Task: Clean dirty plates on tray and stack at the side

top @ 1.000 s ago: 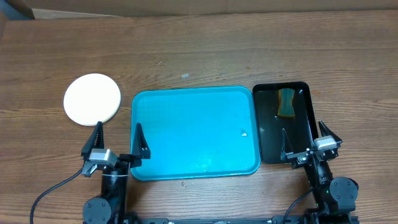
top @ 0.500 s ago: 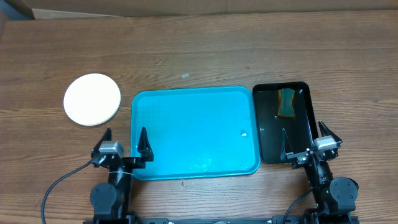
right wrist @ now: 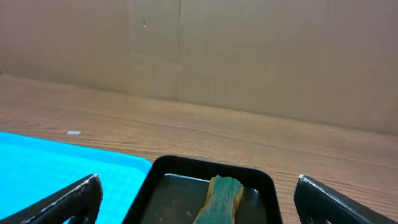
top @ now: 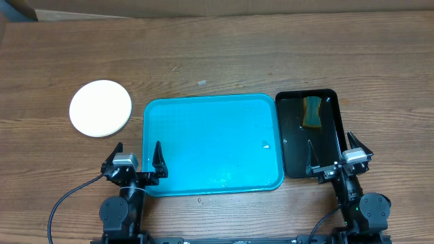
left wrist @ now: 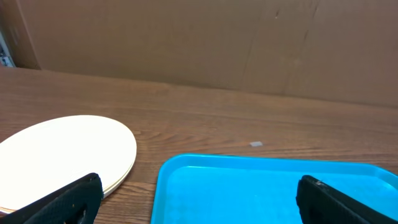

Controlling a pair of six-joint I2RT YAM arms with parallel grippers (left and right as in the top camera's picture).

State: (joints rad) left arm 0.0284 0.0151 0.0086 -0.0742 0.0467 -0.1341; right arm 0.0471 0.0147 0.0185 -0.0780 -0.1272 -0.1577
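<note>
The plates (top: 100, 108) lie in one stack on the bare table left of the tray, a white one on top; the stack also shows in the left wrist view (left wrist: 65, 151). The turquoise tray (top: 212, 144) holds no plates, only a few small specks; it shows in the left wrist view (left wrist: 273, 190) and the right wrist view (right wrist: 56, 171). My left gripper (top: 136, 158) is open and empty at the tray's front left corner (left wrist: 199, 199). My right gripper (top: 332, 154) is open and empty at the front of the black tray (right wrist: 196, 199).
A narrow black tray (top: 309, 133) stands right of the turquoise tray, holding a green-and-yellow sponge (top: 312, 112) at its far end (right wrist: 221, 199). A cardboard wall (left wrist: 199, 43) runs along the far edge of the table.
My left gripper has shifted right, from beside the plate stack to the tray's front left corner. The right arm has not moved.
</note>
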